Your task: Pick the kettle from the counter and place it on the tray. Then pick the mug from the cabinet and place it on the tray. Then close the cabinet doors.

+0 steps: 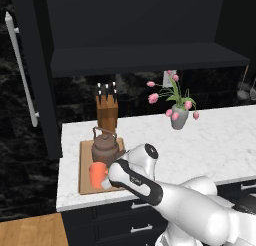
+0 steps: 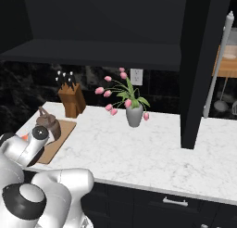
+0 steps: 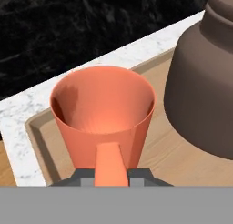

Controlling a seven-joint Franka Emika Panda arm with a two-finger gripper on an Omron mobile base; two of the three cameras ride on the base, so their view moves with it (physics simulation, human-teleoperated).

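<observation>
The end effector [image 3: 111,181] is clamped on the handle of the orange mug [image 3: 103,114], which sits upright over the near corner of the wooden tray [image 3: 45,148] on the white worktop [image 1: 210,140]. Just beside the end effector, the dark-brown kettle [image 1: 105,146] stands on the same tray. Above and beyond the end effector the cabinet [image 1: 145,60] is open, its left door [image 1: 30,70] swung wide.

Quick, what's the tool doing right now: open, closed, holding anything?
Tool: closed on the handle of the orange mug, over the tray.
</observation>
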